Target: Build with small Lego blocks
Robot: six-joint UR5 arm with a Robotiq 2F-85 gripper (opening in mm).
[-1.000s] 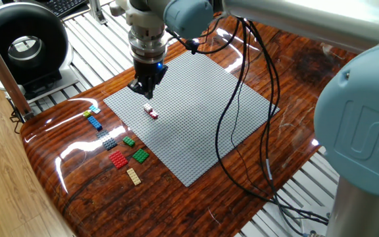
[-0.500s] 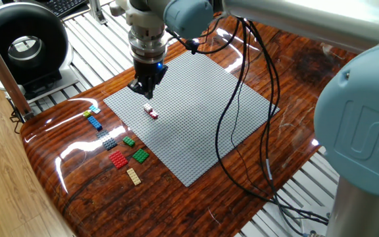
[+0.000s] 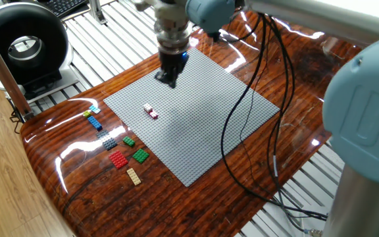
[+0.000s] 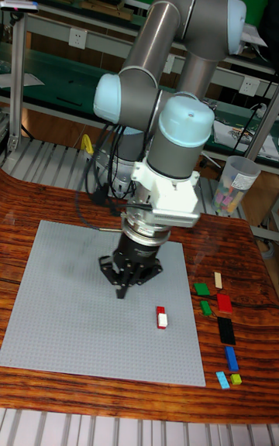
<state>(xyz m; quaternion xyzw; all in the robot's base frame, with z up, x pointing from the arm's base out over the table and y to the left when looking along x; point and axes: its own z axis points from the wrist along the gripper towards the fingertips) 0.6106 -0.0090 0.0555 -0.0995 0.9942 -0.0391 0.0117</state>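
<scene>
A small red and white Lego block (image 3: 151, 110) (image 4: 161, 317) sits on the grey baseplate (image 3: 202, 131) (image 4: 70, 314), left of its middle in the fixed view. My gripper (image 3: 168, 80) (image 4: 124, 289) hovers over the plate's far part, apart from that block. Its fingers look drawn together with nothing between them. More small Lego blocks lie loose on the wood beside the plate: light blue (image 3: 95, 108), yellow-green (image 3: 87, 114), blue (image 3: 95, 123) (image 4: 231, 358), dark grey (image 3: 108, 140), two green (image 3: 129, 141) (image 3: 140, 155), red (image 3: 118, 159) (image 4: 225, 303) and tan (image 3: 133, 176) (image 4: 218, 279).
Black cables (image 3: 242, 118) hang from the arm across the plate's right side. A round black device (image 3: 22, 46) stands at the far left. A clear cup (image 4: 232, 183) of pieces stands behind the table. The wooden tabletop (image 3: 77, 191) reaches well in front of the loose blocks.
The gripper has moved right and farther back over the plate, away from the red and white block. Its fingers are as close together as before. The blocks have not moved.
</scene>
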